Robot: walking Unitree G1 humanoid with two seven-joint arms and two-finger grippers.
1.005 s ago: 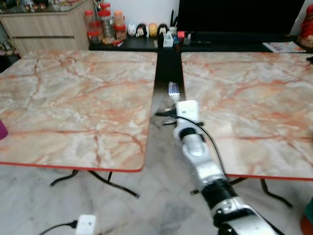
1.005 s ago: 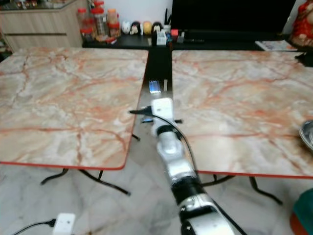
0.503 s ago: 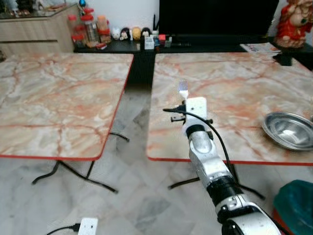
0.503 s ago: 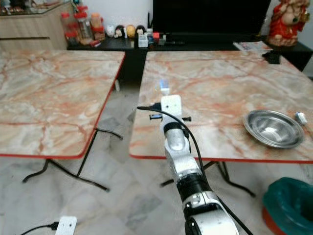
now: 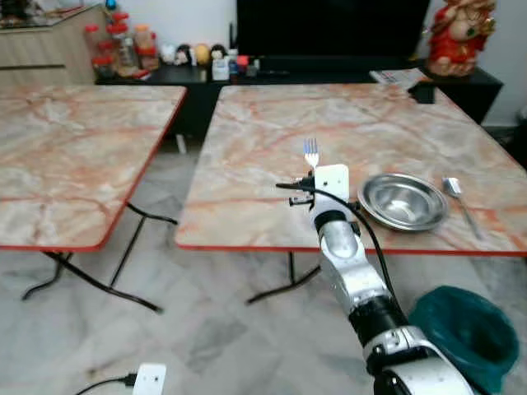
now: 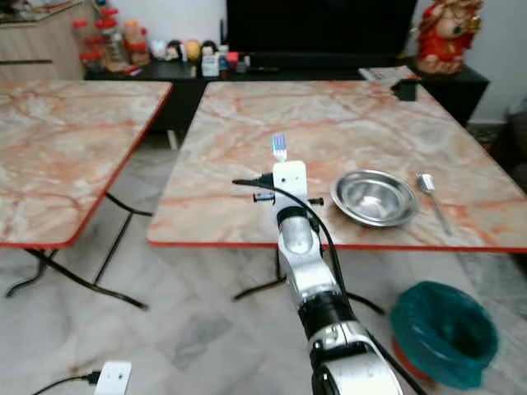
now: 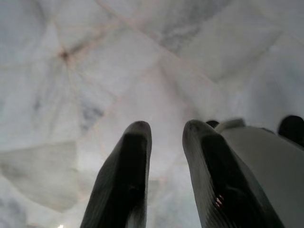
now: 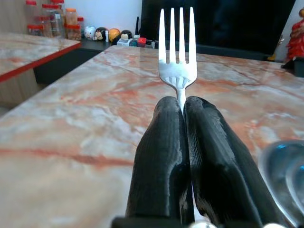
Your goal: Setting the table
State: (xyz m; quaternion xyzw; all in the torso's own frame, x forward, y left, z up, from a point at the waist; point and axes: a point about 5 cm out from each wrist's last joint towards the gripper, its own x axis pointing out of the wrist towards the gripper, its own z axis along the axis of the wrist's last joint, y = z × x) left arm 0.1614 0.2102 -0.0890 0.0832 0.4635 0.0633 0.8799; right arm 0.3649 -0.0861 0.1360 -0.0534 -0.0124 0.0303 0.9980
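A silver metal fork (image 8: 177, 57) is pinched by its neck between the two black fingers (image 8: 161, 156) of the right gripper (image 8: 183, 107), which are pressed tight against it, with the tines pointing forward. In the head views the fork (image 5: 311, 152) is held above the near edge of the right-hand square table with the orange-veined marble-pattern top and red rim (image 5: 272, 123), and the silver right arm (image 5: 350, 276) is stretched forward from the lower part of the picture toward that edge.

A round, shallow stainless-steel bowl (image 5: 403, 201) is set on this table, just to the right of the gripped fork and close to the near edge. A silver metal spoon (image 5: 459, 203) is laid on the table just right of the bowl, apart from it, with its scoop toward the far side. A red and gold figurine (image 5: 454, 37) is seen on the black low cabinet (image 5: 329, 70) beyond the table's far edge, and a row of jars with red lids (image 5: 115, 51) stands further left on the same cabinet. A second table of the same marble pattern (image 5: 66, 156) stands to the left of the first, with a gap of pale floor between them. A teal round bin (image 5: 461, 333) is seen on the floor below the table's near right corner.

The left gripper (image 7: 164, 135) is pointed down at pale marble floor tiles (image 7: 95, 71), its two fingers slightly parted and holding nothing.
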